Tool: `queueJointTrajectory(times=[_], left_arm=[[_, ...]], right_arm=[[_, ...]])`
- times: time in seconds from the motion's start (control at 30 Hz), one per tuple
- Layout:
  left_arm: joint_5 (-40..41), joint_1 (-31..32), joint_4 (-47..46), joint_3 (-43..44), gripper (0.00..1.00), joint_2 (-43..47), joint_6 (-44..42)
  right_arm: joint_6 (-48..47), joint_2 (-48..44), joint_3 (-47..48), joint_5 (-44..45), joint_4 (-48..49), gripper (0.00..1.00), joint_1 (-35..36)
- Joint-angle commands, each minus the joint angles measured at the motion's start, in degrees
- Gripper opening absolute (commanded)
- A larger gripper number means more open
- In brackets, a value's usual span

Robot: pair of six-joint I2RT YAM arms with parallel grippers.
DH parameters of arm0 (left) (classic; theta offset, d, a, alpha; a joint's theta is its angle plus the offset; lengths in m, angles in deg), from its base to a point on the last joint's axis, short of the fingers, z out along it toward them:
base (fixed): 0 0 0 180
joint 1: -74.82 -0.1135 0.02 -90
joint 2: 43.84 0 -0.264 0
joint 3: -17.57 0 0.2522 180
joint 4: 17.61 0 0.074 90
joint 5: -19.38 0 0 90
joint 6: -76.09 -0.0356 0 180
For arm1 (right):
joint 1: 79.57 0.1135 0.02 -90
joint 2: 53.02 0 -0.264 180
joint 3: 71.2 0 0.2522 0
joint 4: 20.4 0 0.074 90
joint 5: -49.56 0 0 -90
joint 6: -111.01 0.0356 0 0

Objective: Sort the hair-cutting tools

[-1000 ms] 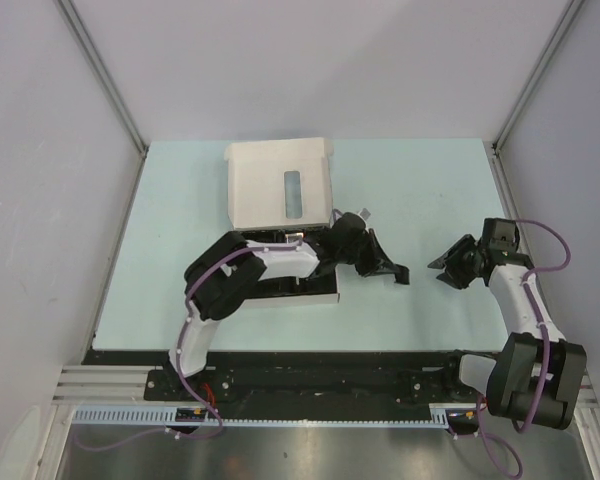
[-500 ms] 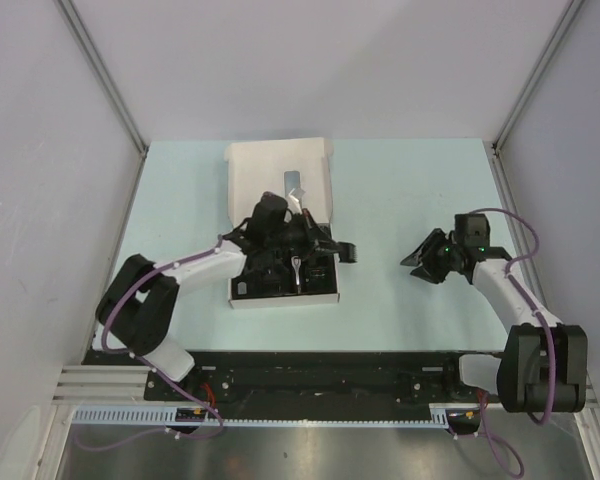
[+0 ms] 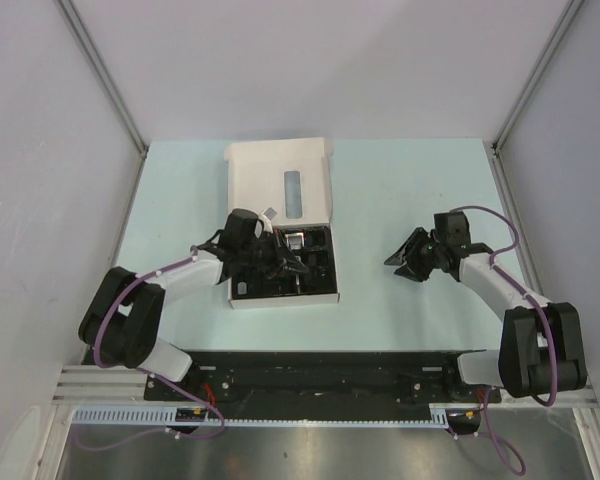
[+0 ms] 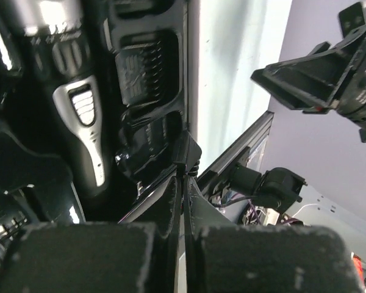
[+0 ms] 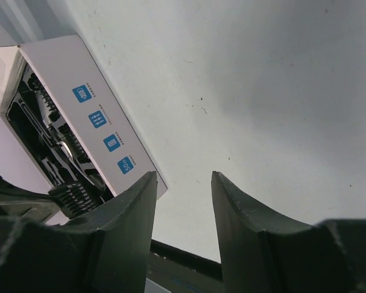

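- The left gripper [image 4: 184, 166], fingers together on a black comb guard, hovered inside the white box [image 3: 260, 175].
- The electric clipper [image 4: 85, 116] lay there beside a comb guard [image 4: 143, 61].
- The right gripper [image 5: 183, 183] hung aside, fingers apart.
- Opening the left first seemed wise.

One box [image 3: 280, 301], one clipper [image 4: 79, 104], two end effectors [image 4: 184, 174] [image 5: 183, 180].

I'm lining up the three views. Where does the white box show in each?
Top external: white box left of centre, lid open.
Left wrist: only its black tray, left half.
Right wrist: left edge, wall with blue icons.
Shared landmark: right end effector, seen in all three.
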Motion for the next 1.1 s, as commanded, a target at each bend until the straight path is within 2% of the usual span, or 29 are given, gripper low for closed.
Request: queueJointTrajectory(times=[0.0, 0.57, 1.07], left_arm=[[-2.64, -0.11, 0.99, -2.00, 0.00, 2.33, -2.23], [3.60, 3.93, 0.99, 0.46, 0.00, -2.24, 0.58], [6.42, 3.85, 0.99, 2.83, 0.00, -4.61, 2.07]], right_arm=[[0.91, 0.76, 1.99, 1.02, 1.57, 0.47, 0.55], [-0.15, 2.08, 1.99, 0.49, 0.87, 0.46, 1.08], [-1.73, 1.64, 1.99, 0.58, -0.63, 0.46, 1.08]])
